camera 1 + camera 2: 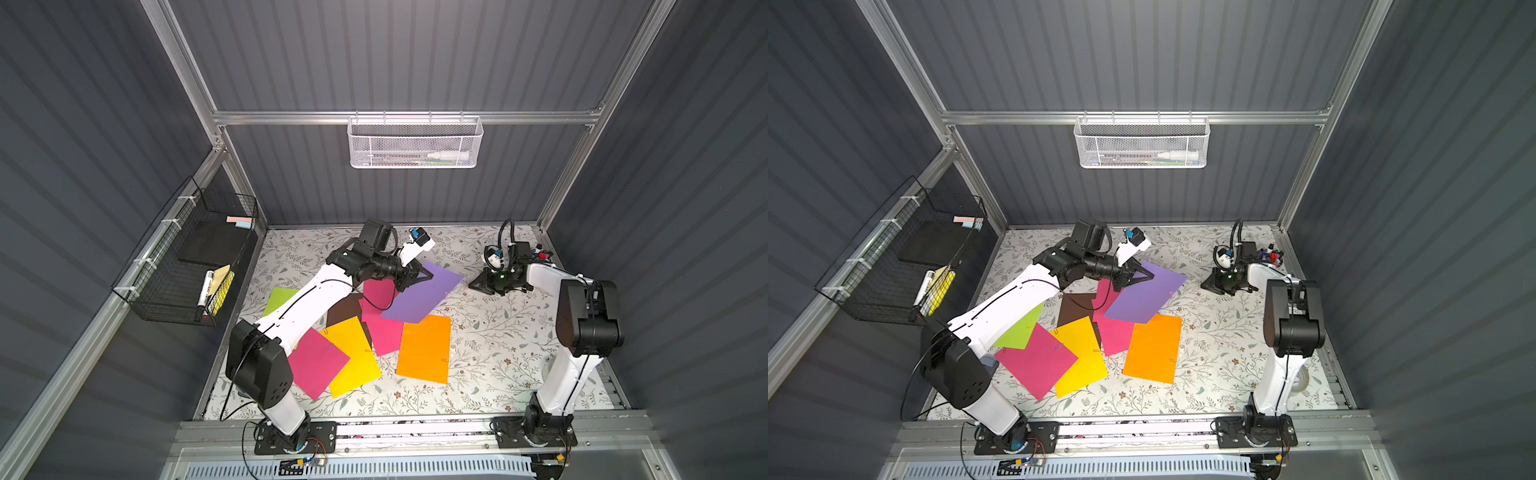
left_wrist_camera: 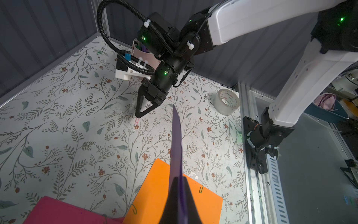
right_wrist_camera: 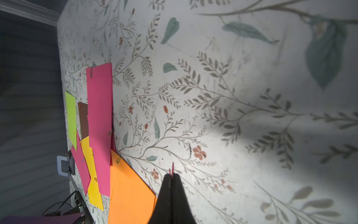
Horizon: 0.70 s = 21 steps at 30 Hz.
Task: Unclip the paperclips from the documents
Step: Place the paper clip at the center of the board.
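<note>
Documents [image 1: 374, 332] in solid colours lie overlapping on the floral bench [image 1: 498, 340]. Nearest the arm bases are a magenta sheet [image 1: 318, 361], a yellow sheet [image 1: 353, 365] and an orange sheet [image 1: 424, 349]; the orange one carries two green paperclips [image 2: 201, 188] on its edges. Behind them lie a lime sheet [image 1: 279, 300], a brown sheet [image 1: 347, 309] and a second pink sheet [image 1: 384, 336]. Farther back, the left pincer [image 1: 426, 274] is clamped tight on the far edge of the purple sheet [image 1: 424, 299], with that end lifted above the others. Beside it, the right pincer [image 1: 474, 286] hangs close over bare bench, its jaws pressed together on a pink paperclip [image 3: 172, 167] clear of every sheet. A white mesh basket [image 1: 413, 143] hangs on the back wall.
</note>
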### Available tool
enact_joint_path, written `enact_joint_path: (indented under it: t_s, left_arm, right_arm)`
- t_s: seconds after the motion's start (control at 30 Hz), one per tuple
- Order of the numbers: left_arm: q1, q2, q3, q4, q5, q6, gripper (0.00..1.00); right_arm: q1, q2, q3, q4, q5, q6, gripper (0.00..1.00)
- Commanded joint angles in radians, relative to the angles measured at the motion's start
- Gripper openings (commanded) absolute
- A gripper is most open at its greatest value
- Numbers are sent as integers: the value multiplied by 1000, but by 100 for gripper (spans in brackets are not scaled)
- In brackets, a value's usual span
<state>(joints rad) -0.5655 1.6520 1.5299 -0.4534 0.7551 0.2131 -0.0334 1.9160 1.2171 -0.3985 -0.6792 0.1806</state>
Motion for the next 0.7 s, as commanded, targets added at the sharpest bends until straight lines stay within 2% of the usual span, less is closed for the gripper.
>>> enact_joint_path:
  t_s: [0.0, 0.1, 0.17, 0.27, 0.4, 0.5, 0.6, 0.67]
  left_arm:
    - [8, -15, 20, 38, 36, -13, 0]
    - [7, -21, 12, 75, 47, -26, 0]
    - [7, -29, 6, 103, 56, -41, 0]
    - [10, -46, -2, 140, 72, -51, 0]
    - [28, -72, -23, 196, 102, -81, 0]
    - [54, -79, -24, 217, 137, -88, 0]
    - [80, -83, -21, 239, 189, -98, 0]
    - [91, -80, -10, 242, 216, -99, 0]
  right_arm:
    - [-7, 11, -4, -34, 66, 44, 11]
    - [-7, 17, 3, -49, 94, 27, 36]
    - [-7, 15, 8, -87, 111, 11, 45]
    - [-7, -27, -10, -63, 75, -31, 51]
    - [-5, -168, -102, 93, -17, -102, 55]
    - [-5, -267, -173, 235, -182, -157, 58]
    - [-5, -361, -280, 480, -362, -113, 59]
    - [-5, -409, -373, 751, -472, -14, 60]
